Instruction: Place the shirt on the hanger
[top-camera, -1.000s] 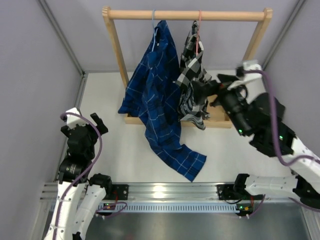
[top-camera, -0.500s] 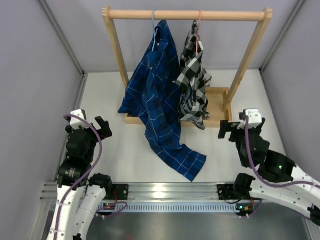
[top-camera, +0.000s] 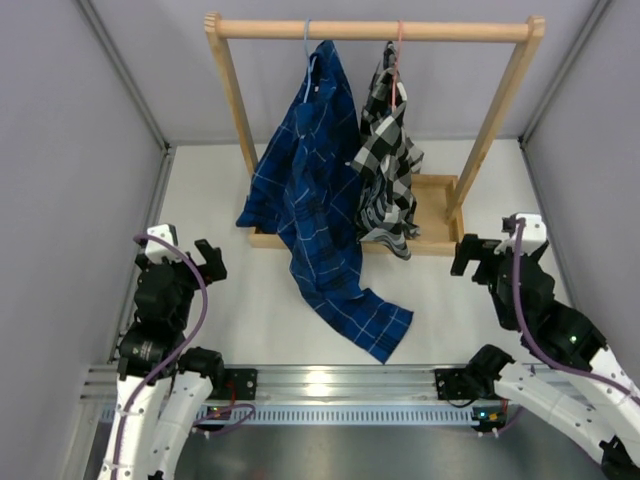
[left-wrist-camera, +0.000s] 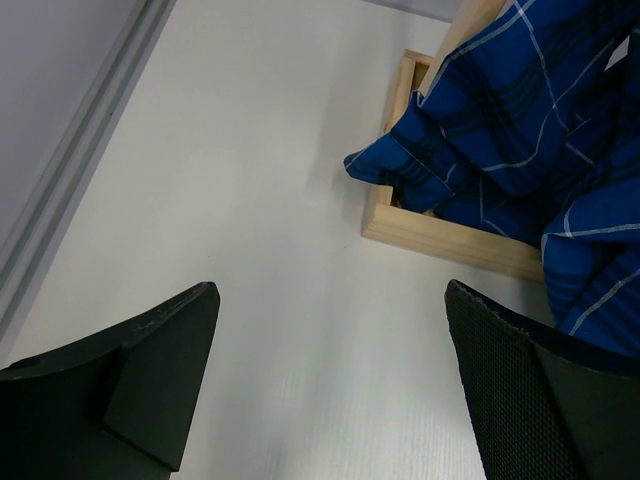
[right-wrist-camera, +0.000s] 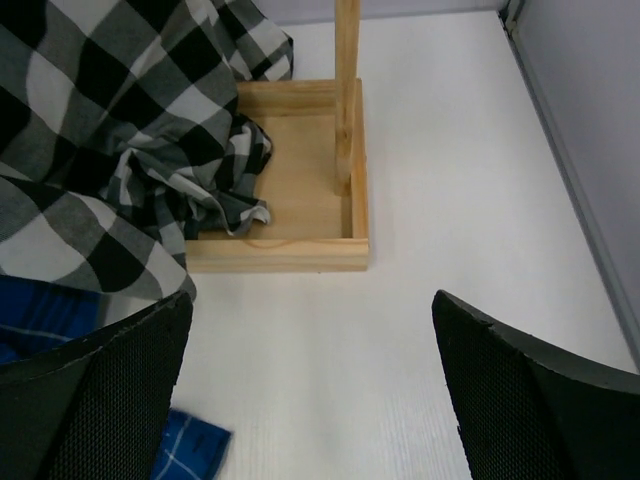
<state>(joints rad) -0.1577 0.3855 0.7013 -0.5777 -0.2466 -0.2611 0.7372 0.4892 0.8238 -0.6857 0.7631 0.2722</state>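
Note:
The dark blue plaid shirt (top-camera: 315, 180) hangs from the light-blue wire hanger (top-camera: 308, 45) on the wooden rail, its tail trailing onto the table at the front. Only the hanger's hook shows above the collar. The shirt also shows in the left wrist view (left-wrist-camera: 530, 130) and as a blue corner in the right wrist view (right-wrist-camera: 195, 448). My left gripper (top-camera: 190, 255) is open and empty at the near left, apart from the shirt. My right gripper (top-camera: 480, 252) is open and empty at the near right.
A black-and-white checked shirt (top-camera: 388, 160) hangs on a pink hanger (top-camera: 398, 45) next to the blue one. The wooden rack (top-camera: 370, 30) has two uprights and a tray base (right-wrist-camera: 300, 255). Grey walls close in the left, right and back.
My right arm has pulled back from the rack to the near right and lowered. My left gripper has shifted slightly nearer. The shirts have not moved.

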